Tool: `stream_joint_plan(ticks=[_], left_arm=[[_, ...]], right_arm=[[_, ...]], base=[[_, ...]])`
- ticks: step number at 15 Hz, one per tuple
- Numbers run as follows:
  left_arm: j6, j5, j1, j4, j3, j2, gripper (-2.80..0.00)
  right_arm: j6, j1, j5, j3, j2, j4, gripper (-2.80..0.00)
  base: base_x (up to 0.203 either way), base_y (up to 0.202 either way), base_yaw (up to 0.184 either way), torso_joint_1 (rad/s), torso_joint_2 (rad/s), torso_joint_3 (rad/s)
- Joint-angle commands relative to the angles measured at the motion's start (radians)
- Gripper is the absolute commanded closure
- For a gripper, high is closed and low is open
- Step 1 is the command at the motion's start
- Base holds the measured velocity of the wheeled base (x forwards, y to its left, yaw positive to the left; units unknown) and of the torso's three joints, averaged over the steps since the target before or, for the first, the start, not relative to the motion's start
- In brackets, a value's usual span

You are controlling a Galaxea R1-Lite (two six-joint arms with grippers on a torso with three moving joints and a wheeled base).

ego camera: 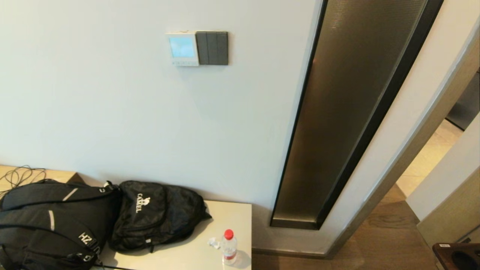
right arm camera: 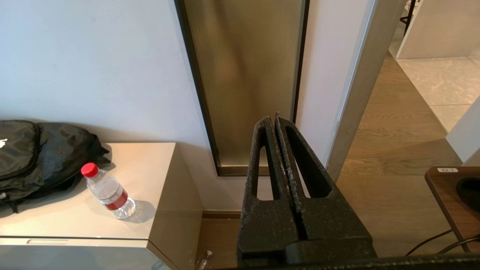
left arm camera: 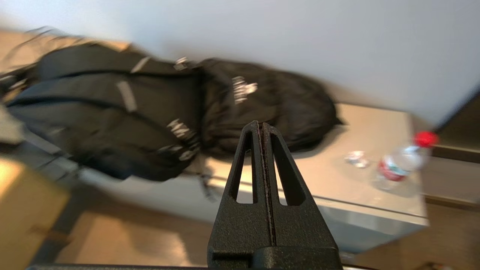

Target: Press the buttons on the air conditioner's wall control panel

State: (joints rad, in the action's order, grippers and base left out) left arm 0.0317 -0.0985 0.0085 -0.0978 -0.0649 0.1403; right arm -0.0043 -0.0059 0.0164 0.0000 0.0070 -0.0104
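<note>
The air conditioner's wall control panel is a small white square on the wall, its screen glowing light blue. The buttons are a tiny pale row along its lower edge. Neither arm shows in the head view. My left gripper is shut and empty, low down, pointing toward the cabinet and the backpacks. My right gripper is shut and empty, low, facing the foot of the bronze wall strip. Both are far below the panel.
A dark grey three-rocker switch plate adjoins the panel's right side. Below stands a beige cabinet with two black backpacks and a red-capped water bottle. A tall bronze strip and a doorway lie to the right.
</note>
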Motion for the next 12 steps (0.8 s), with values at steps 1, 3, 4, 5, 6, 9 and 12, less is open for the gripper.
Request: stream_joint_plan(ticks=[1,3,4,5,6,9,12], left_arm=[[0.001,0.079,0.004,-0.007,0.017,-0.069,0.0],[0.005,0.093,0.003,-0.007,0.024,-0.125,0.0],[0.007,0.097,0.002,-0.005,0.025,-0.142,0.0],[0.007,0.097,0.002,-0.001,0.026,-0.142,0.0],[0.008,0.097,0.002,0.004,0.028,-0.142,0.0],[0.007,0.099,0.002,0.03,0.034,-0.14,0.0],[-0.015,0.098,-0.001,0.031,0.034,-0.142,0.0]], right_arm=[[0.0,0.0,0.0,0.0,0.001,0.0,0.0],[-0.002,0.0,0.0,0.0,0.001,0.0,0.0],[-0.002,0.0,0.0,0.0,0.001,0.0,0.0],[-0.002,0.0,0.0,0.0,0.001,0.0,0.0],[-0.002,0.0,0.0,0.0,0.001,0.0,0.0],[-0.002,0.001,0.0,0.0,0.001,0.0,0.0],[-0.001,0.0,0.0,0.0,0.001,0.0,0.0]], base=[[0.0,0.0,0.0,0.0,0.0,0.0],[0.0,0.0,0.0,0.0,0.0,0.0],[0.0,0.0,0.0,0.0,0.0,0.0],[0.0,0.0,0.0,0.0,0.0,0.0],[0.0,0.0,0.0,0.0,0.0,0.0],[0.0,0.0,0.0,0.0,0.0,0.0],[0.0,0.0,0.0,0.0,0.0,0.0]])
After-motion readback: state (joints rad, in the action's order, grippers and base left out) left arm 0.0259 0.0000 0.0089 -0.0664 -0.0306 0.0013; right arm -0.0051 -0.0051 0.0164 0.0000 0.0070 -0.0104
